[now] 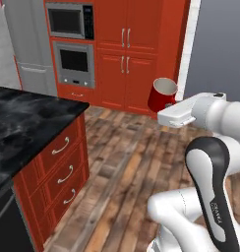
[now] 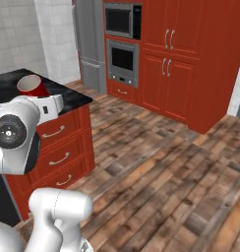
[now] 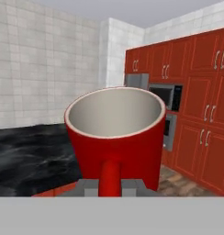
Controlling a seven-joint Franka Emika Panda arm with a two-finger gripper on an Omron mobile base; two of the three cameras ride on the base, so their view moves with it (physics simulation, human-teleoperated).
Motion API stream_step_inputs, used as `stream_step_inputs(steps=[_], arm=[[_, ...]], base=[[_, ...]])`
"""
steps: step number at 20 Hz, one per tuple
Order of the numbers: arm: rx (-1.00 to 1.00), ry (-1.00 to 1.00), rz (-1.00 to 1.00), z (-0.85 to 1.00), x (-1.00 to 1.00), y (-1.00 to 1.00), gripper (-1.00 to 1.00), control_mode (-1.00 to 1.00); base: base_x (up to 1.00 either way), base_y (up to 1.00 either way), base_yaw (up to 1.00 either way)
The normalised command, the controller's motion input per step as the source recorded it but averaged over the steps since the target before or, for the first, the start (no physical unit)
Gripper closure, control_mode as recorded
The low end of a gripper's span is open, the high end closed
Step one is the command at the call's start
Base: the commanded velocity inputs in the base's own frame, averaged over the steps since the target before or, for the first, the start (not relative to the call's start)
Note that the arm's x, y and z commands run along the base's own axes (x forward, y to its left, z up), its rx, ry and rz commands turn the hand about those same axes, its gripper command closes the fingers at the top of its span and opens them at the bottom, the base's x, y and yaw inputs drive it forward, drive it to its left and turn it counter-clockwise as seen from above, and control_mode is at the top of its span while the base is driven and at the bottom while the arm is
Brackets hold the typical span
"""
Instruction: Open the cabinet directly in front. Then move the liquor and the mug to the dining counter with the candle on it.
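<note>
The gripper (image 3: 110, 186) is clamping narrowly on the handle of the red mug (image 3: 114, 137), which is sitting upright just ahead of the hand with its pale inside facing up and toward the hand camera. In the left base view the mug (image 1: 162, 94) is hanging in the air at the end of the white hand, tilted a little, above the wooden plank floor (image 1: 122, 167) and well apart from the black marble counter (image 1: 28, 123) at the left. In the right base view the mug (image 2: 31, 85) is showing just behind the arm's white body, in line with the black white-veined counter top (image 2: 68, 96); whether it is over the top or short of it cannot be told.

Below that counter top the red base (image 1: 63, 167) is showing three drawers with curved silver handles. Farther back, a red wall of tall cabinets (image 1: 126, 49) is standing with its doors closed, and beside it a built-in microwave (image 1: 69, 20) is sitting above an oven (image 1: 73, 63). A grey refrigerator (image 1: 28, 44) is standing to their left, against white tiled wall (image 3: 45, 64).
</note>
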Motion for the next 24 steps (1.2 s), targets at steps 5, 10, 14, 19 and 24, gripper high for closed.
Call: stream_step_inputs(steps=[5,10,14,19,24], arm=[[0.0,0.0,0.0,0.0,0.0,0.0,1.0,1.0],[0.0,0.0,0.0,0.0,0.0,0.0,1.0,1.0],[0.0,0.0,0.0,0.0,0.0,0.0,1.0,1.0],[0.0,0.0,0.0,0.0,0.0,0.0,1.0,1.0],[0.0,0.0,0.0,0.0,0.0,0.0,1.0,1.0]], base=[[1.0,-1.0,0.13],[1.0,-1.0,0.17],[1.0,-1.0,0.18],[1.0,-1.0,0.17],[1.0,-1.0,0.25]])
